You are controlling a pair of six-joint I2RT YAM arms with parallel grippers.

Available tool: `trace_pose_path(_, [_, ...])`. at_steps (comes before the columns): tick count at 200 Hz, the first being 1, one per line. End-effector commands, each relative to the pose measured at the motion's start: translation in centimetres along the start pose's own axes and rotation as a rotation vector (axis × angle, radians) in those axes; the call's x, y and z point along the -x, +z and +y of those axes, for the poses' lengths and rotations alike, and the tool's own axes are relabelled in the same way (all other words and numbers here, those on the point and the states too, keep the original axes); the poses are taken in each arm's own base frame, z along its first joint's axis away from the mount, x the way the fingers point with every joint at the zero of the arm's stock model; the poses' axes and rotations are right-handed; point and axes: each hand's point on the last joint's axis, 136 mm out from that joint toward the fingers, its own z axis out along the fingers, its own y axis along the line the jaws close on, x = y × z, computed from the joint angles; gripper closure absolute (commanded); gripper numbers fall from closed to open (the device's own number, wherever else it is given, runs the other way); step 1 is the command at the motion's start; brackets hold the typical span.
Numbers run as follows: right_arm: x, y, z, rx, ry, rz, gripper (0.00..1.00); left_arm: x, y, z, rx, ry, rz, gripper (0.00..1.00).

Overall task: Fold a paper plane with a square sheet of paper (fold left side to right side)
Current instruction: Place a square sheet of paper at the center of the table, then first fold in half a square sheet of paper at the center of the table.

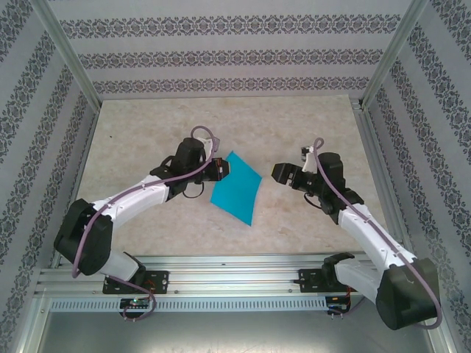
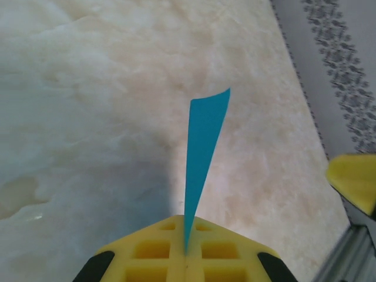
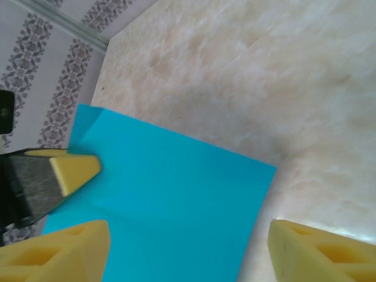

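One square sheet of paper [image 1: 237, 190] mid-table, its left edge raised off the marble-look tabletop [image 1: 140, 132]. Left gripper [image 1: 221, 170] pinches that left edge, fingers clamped on the sheet. Right gripper [image 1: 283, 174] hovers just right of the sheet, fingers spread wide, holding nothing, apart from it.

Bright, even diffuse light, soft shadow beside the square sheet of paper [image 2: 202, 147], blurred near foreground.

Arms [image 1: 140, 197] white, joints blk, cables mauve, end effector fingers [image 2: 147, 252] yellow.
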Motion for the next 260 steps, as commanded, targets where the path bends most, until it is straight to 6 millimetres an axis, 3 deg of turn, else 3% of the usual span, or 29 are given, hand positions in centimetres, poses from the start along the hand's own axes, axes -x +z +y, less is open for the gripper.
trace_pose_path(1, [-1.4,2.8,2.0,0.069,0.092,0.025,0.34,1.3,0.3,3.2,0.125,-0.076,-0.12,1.0])
trace_pose_path(43, [-4.5,9.7,3.4,0.107,0.197,0.13,0.49,-0.4,0.1,7.1,0.26,-0.062,-0.128,1.0])
trace_pose_path(67, [-6.7,12.9,2.0,0.077,0.278,0.177,0.56,-1.3,-0.2,8.3,0.294,-0.066,-0.125,1.0])
trace_pose_path(87, [-7.9,14.3,0.6,0.03,0.292,0.194,0.59,-1.9,-0.2,8.7,0.305,-0.063,-0.105,1.0])
trace_pose_path(97, [-8.5,14.9,-0.2,-0.006,0.285,0.212,0.59,-2.2,0.1,8.5,0.292,-0.061,-0.086,0.95])
trace_pose_path(140, [-10.5,15.0,-3.3,-0.14,0.27,0.266,0.62,-2.7,1.0,6.4,0.181,-0.081,-0.021,0.71])
trace_pose_path(175, [-11.0,14.7,-4.1,-0.178,0.25,0.288,0.63,-2.9,1.2,4.3,0.085,-0.117,0.031,0.53])
trace_pose_path(212, [-11.3,14.7,-4.7,-0.195,0.238,0.297,0.64,-3.0,1.5,3.2,0.051,-0.173,0.071,0.49])
trace_pose_path(260, [-9.8,14.5,-3.6,-0.14,0.222,0.272,0.61,-2.8,2.7,3.5,0.074,-0.255,0.094,0.49])
